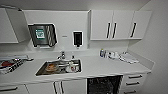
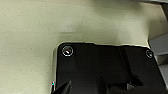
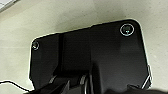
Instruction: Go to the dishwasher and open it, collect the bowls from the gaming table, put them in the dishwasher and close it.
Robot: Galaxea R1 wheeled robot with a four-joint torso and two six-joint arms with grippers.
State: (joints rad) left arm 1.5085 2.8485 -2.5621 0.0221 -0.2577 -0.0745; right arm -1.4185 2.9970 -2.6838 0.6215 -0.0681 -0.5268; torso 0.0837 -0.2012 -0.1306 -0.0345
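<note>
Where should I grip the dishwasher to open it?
Likely its top edge, just under the countertop lip, coming straight from the front: the dishwasher sits flush between a cabinet and drawers, so its sides are closed off. No handle can be made out on its dark front.

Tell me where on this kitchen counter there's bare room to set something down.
The widest bare stretch of the counter lies between the sink and the folded cloth, above the dishwasher. It is crowded in the sink, around the bottles at the back wall, and at the tray on the far left.
</note>
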